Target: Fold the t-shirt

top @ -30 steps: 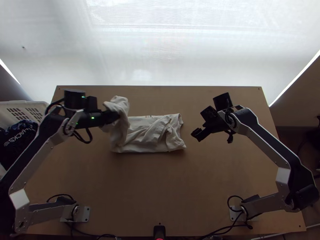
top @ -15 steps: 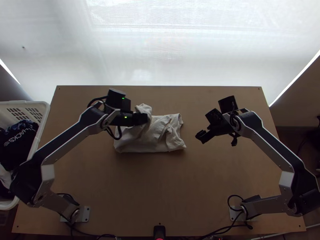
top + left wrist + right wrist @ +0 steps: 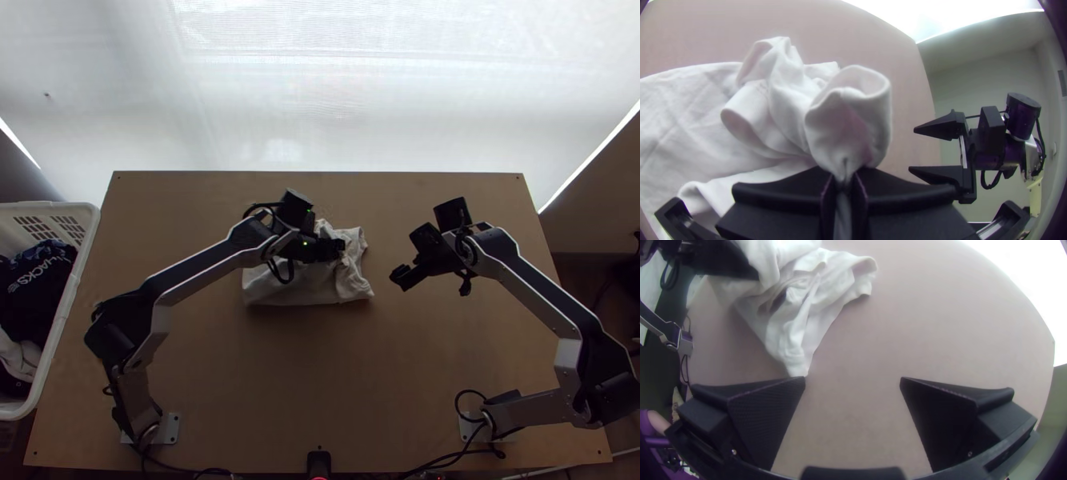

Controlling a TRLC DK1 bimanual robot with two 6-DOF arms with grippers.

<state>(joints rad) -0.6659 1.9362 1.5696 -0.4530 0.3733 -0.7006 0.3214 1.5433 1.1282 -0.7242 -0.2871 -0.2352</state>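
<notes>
The white t-shirt (image 3: 300,290) lies as a partly folded, rumpled bundle in the middle of the table. Over its right part is my left gripper (image 3: 340,246); in the left wrist view, this left gripper (image 3: 843,180) is shut on a bunched piece of the t-shirt (image 3: 849,115), raised in a loop. Off the cloth's right end, my right gripper (image 3: 402,278) is apart from it. The right wrist view shows the right gripper (image 3: 852,382) open with bare table between its fingers, and the t-shirt (image 3: 795,320) beyond with a narrow corner towards it.
A white basket (image 3: 70,280) with dark and white clothes stands at the table's left edge. Bare wood of the table (image 3: 320,376) lies in front of the t-shirt. A small black device (image 3: 318,462) sits at the near edge.
My left gripper has moved right across the t-shirt, carrying the held cloth from the left end towards the right. The t-shirt's left edge has shifted rightward. The right arm has moved only slightly.
</notes>
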